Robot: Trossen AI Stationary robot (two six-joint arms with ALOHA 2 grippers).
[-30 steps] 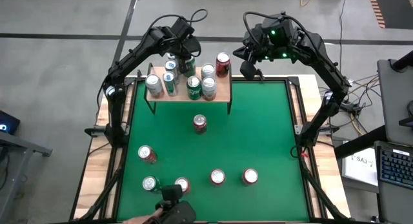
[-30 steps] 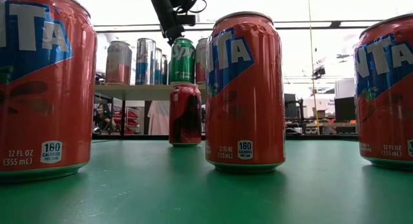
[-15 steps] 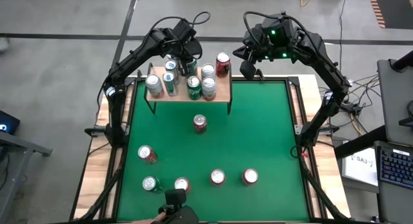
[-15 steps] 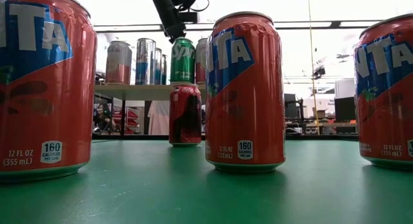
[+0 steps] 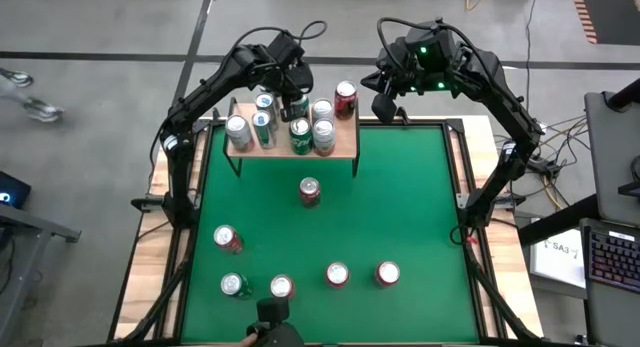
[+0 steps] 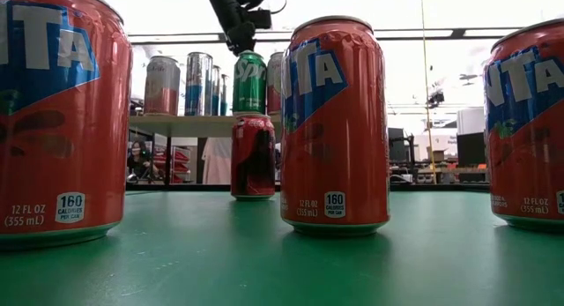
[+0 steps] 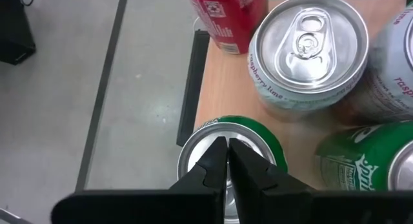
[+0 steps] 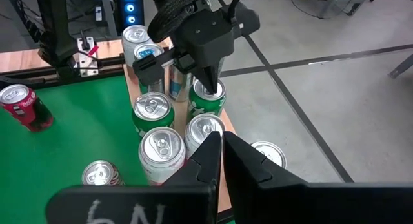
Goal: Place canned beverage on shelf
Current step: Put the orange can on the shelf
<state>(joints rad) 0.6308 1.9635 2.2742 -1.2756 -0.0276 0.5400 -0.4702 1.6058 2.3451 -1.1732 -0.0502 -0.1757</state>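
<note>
The green can (image 7: 226, 169) stands upright at the back edge of the shelf (image 5: 345, 142), among the other cans already set there. The left gripper (image 7: 227, 161) sits directly above its lid with the jaws pressed together, holding nothing; the tips appear to touch the lid or hang just over it, but no view settles which. In the right wrist view the same left gripper (image 8: 210, 82) points down onto that green can (image 8: 206, 101).

The right gripper (image 8: 221, 153) waits beside the far right end of the shelf, jaws shut and empty.

Judgement on the step in hand: the can is placed and the left arm is at the release end of the placement. To finish cleanly, lift the jaws straight up before any sideways travel, since neighbouring cans stand close on three sides and the shelf edge lies just behind the can. A lateral drag could tip it off the back.

Six more cans remain on the green bench (image 5: 420, 207), one (image 5: 310, 192) just in front of the shelf.

Hidden or unclear: the base of the green can, its clearance from the shelf edge, and the labels on several rear cans.
</note>
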